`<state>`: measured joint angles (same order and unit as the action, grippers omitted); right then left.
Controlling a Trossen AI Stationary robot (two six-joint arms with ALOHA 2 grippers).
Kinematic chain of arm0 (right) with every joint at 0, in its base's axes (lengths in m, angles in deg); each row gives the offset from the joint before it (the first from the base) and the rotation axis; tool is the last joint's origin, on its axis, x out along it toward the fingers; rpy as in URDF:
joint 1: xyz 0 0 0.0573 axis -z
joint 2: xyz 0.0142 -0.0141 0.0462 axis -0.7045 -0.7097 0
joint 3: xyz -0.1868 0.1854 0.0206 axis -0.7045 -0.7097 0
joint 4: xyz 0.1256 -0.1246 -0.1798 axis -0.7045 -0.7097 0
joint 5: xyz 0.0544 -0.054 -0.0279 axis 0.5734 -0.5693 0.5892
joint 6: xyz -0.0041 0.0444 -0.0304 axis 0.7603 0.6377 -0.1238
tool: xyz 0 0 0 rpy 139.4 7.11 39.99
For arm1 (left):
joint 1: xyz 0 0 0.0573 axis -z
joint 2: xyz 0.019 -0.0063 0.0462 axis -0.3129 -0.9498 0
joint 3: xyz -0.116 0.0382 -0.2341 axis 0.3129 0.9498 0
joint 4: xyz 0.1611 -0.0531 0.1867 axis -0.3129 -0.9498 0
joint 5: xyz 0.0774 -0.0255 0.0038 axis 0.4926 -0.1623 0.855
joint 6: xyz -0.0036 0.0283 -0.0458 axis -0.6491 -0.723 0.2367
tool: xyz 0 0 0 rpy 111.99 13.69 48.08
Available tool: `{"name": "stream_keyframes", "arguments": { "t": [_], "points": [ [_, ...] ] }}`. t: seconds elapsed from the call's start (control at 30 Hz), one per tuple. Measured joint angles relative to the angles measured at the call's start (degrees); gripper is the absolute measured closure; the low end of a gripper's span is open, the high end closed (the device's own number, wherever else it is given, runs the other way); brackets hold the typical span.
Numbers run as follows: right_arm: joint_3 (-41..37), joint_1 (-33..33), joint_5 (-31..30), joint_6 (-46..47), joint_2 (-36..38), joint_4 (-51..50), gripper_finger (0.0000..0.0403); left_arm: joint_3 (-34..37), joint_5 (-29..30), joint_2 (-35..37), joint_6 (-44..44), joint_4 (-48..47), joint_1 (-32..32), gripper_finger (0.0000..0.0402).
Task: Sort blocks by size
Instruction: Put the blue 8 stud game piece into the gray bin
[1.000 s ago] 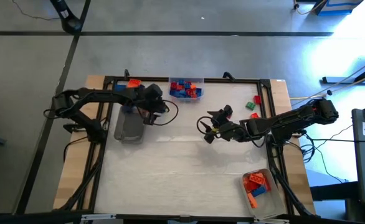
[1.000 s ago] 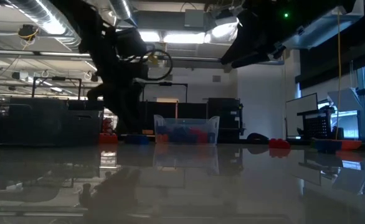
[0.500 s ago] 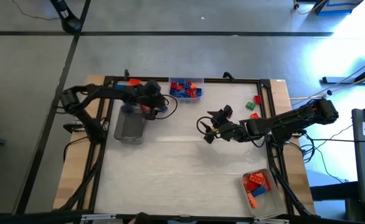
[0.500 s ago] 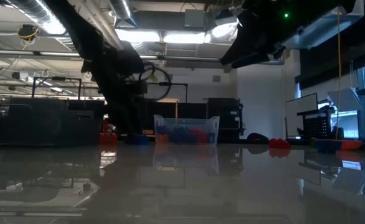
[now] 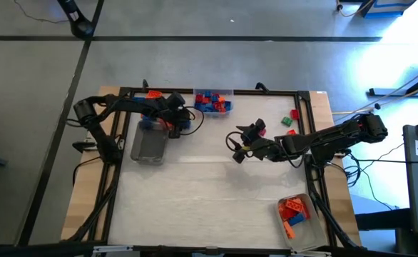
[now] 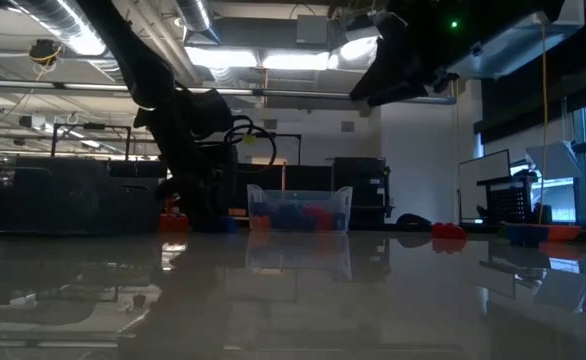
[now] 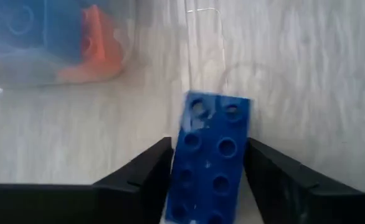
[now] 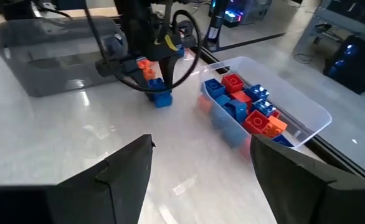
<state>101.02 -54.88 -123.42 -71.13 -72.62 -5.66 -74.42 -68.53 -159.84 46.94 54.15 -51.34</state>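
We had the left gripper (image 5: 181, 121) down at the back left of the table (image 5: 209, 200), between the empty clear tray (image 5: 149, 143) and the clear tray of mixed blocks (image 5: 213, 102); left wrist view showed a blue eight-stud brick (image 7: 212, 158) standing between its two fingers (image 7: 146, 168), both fingers close against the brick's sides, so jaws were part-open around it; we could not tell whether they were actually squeezing it; brick sat on the table surface right by the tray wall, with orange and blue blocks (image 7: 76, 43) visible through that wall; right wrist view saw the same blue brick (image 8: 162, 99) under the left gripper (image 8: 161, 87), on the table just beside the tray holding red, blue and orange blocks (image 8: 248, 106); right gripper (image 5: 239, 148) hung over mid-table, well apart from any block, fingers (image 8: 123, 165) spread wide and holding nothing; loose green block (image 5: 294, 113) and red blocks (image 5: 288, 123) lay near the right edge of the table; third clear tray (image 5: 297, 218) at the front right corner held orange, red and blue blocks; low view showed the mixed tray (image 6: 300, 209) at the far side with the left arm beside it.
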Motion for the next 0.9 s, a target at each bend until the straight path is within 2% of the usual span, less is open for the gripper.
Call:
{"name": "stream_keyframes", "arguments": {
  "t": [0.17, 0.4, 0.47, 0.9],
  "points": [
    [0.00, 0.02, 1.86, -0.02, 0.00, 0.26, 0.0134, 0.04, -0.12, 0.00, 2.25, -1.08, 0.02, 0.0277],
    [0.00, 0.00, 2.87, -0.22, 0.00, 0.00, 0.0134, 0.32, 0.39, 2.58, 8.26, -3.32, 1.33, 0.0278],
    [0.00, 0.00, 2.85, -0.39, 0.00, -0.21, 0.0134, 0.66, -0.05, 4.83, 9.55, -5.46, 2.37, 0.0278],
    [0.00, -0.02, 2.87, -1.74, 0.02, 0.56, 0.0134, 0.35, -0.23, 21.59, 15.59, -2.32, 11.92, 0.0275]
  ]
}}
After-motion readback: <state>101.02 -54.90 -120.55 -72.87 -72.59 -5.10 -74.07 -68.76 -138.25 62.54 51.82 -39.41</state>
